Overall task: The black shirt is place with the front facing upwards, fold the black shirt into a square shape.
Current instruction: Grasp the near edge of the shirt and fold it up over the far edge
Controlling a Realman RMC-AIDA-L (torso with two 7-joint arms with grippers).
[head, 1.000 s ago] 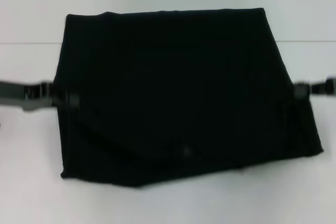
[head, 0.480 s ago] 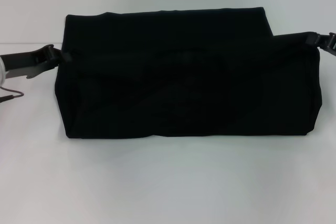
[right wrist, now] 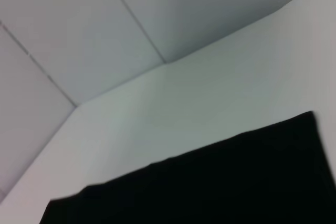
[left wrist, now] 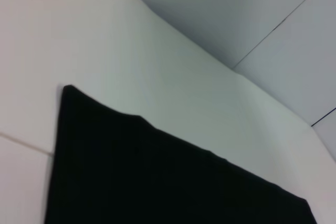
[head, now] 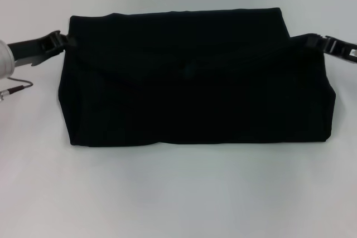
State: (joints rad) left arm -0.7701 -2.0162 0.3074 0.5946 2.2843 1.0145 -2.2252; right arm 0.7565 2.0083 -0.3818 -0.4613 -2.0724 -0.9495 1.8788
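The black shirt [head: 195, 82] lies on the white table as a wide folded rectangle, with its near part doubled over towards the far edge. No lettering or label shows. My left gripper [head: 62, 41] is at the shirt's far left corner, shut on the cloth. My right gripper [head: 322, 42] is at the far right side, shut on the lifted fold. The shirt's far edge also shows in the left wrist view [left wrist: 157, 182] and in the right wrist view [right wrist: 210, 182]; neither shows fingers.
The white table [head: 178, 193] stretches in front of the shirt and on both sides. A thin cable [head: 17, 88] hangs by my left arm. A pale panelled wall [left wrist: 236, 14] rises behind the table's far edge.
Both grippers have moved from the shirt's middle sides to its far part, carrying the near half up and over. The near pointed flap is gone and the shirt is now shorter front to back.
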